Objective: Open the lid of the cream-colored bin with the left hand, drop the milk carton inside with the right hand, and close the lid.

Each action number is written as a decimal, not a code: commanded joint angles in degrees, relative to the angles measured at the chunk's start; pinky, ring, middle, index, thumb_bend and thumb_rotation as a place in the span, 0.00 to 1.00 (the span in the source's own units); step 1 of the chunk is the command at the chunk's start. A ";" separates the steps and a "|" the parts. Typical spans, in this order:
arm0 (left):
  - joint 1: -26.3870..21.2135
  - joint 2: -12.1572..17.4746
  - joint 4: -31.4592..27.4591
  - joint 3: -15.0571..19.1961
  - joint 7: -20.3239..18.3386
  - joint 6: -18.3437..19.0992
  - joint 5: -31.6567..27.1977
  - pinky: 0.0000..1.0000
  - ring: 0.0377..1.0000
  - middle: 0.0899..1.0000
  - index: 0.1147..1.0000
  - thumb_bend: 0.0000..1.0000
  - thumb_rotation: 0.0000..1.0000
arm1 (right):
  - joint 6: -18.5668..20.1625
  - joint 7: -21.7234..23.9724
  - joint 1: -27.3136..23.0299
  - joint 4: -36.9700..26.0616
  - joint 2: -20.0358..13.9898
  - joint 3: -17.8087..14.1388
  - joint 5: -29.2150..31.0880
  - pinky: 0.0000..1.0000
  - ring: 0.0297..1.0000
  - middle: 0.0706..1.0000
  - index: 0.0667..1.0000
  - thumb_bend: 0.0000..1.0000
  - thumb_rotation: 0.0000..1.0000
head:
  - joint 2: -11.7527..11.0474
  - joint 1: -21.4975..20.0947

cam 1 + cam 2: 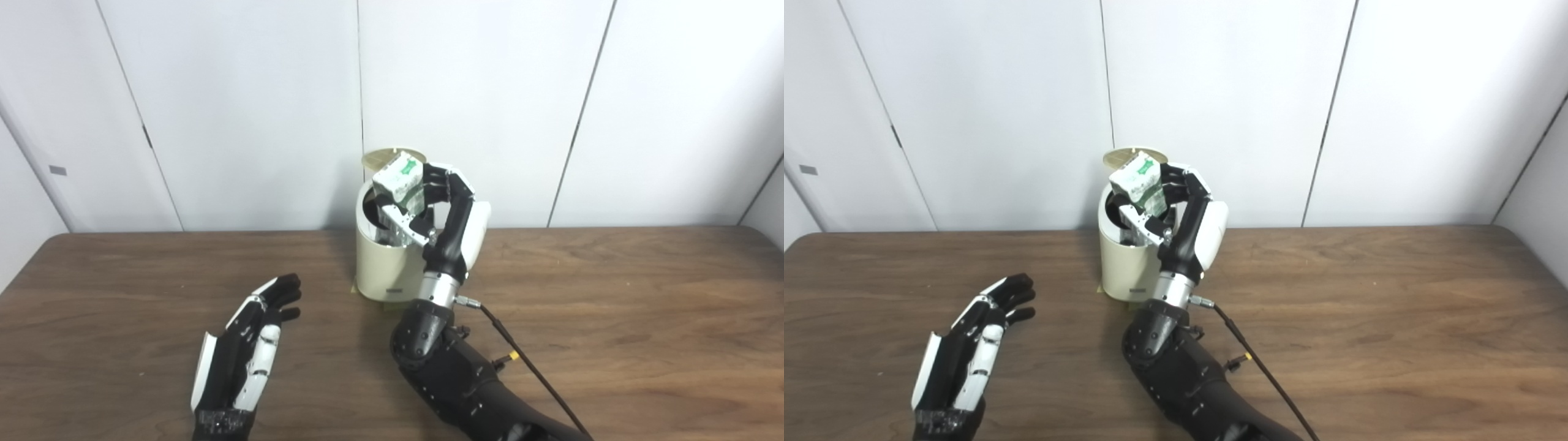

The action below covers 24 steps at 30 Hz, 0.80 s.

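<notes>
A boxy milk carton [399, 176] is gripped by the right hand [442, 208] above the round, smooth cream-colored bin [386, 269], whose lid [392, 157] is raised. The left hand [245, 349] is held with fingers spread, left of the bin, over the wood-grain surface [612, 318].

Left hand [245, 349] low, fingers [283, 293] spread; right hand [444, 214] raised, fingers curled.
</notes>
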 commanded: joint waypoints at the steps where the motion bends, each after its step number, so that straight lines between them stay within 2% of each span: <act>1: 9.50 -2.53 -1.85 -0.80 0.64 -2.21 -0.09 0.76 0.81 0.81 0.77 0.20 0.69 | -1.66 -0.27 -4.76 -1.09 0.29 0.16 -1.09 0.41 0.43 0.45 0.47 0.51 0.00 | 0.04 0.03; 9: 9.68 -2.53 -1.77 -0.59 0.68 -2.22 -0.66 0.77 0.81 0.81 0.77 0.18 0.70 | -1.66 -0.90 -5.03 -0.53 0.66 0.22 -1.21 0.39 0.42 0.46 0.47 0.51 0.00 | 0.11 0.03; 13: 9.75 -2.29 -1.64 -0.66 0.47 -2.59 -0.73 0.77 0.81 0.81 0.77 0.21 0.73 | -1.66 -0.94 -4.98 -0.69 0.63 0.38 -1.39 0.38 0.42 0.46 0.48 0.51 0.00 | -0.15 0.19; 24: 10.54 -2.04 -1.34 -0.35 0.48 -3.18 -0.82 0.76 0.81 0.81 0.77 0.22 0.77 | -1.66 -1.46 -4.78 -0.72 1.06 0.77 -1.46 0.40 0.42 0.45 0.47 0.51 0.00 | -1.03 0.52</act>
